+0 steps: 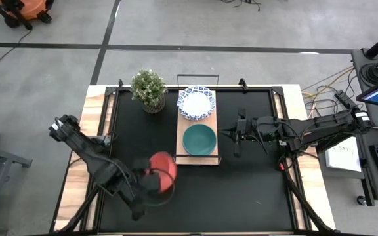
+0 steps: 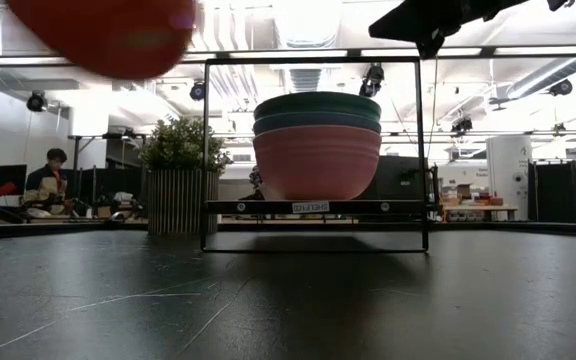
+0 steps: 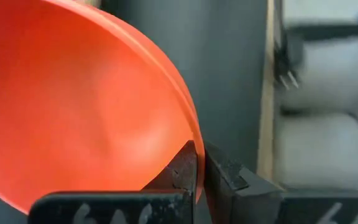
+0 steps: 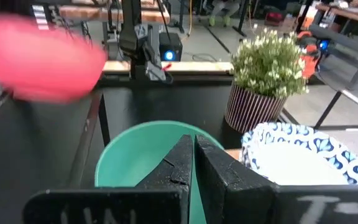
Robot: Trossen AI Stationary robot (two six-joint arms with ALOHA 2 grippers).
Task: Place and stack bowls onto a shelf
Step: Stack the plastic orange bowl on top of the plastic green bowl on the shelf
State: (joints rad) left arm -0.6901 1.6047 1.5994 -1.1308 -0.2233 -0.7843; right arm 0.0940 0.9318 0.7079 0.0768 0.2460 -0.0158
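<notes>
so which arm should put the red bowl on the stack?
Left. Its gripper is already shut on the red bowl's rim, raised off the mat just short of the shelf. The right gripper holds nothing, shut, beside the green bowl topping the stack.

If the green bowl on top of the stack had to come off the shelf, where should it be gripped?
On the green bowl's thin rim, from above on its right, open-mat side. It sits upright, nested in the stack on the shelf, so only its rim is exposed; the patterned bowls crowd its far side.
</notes>
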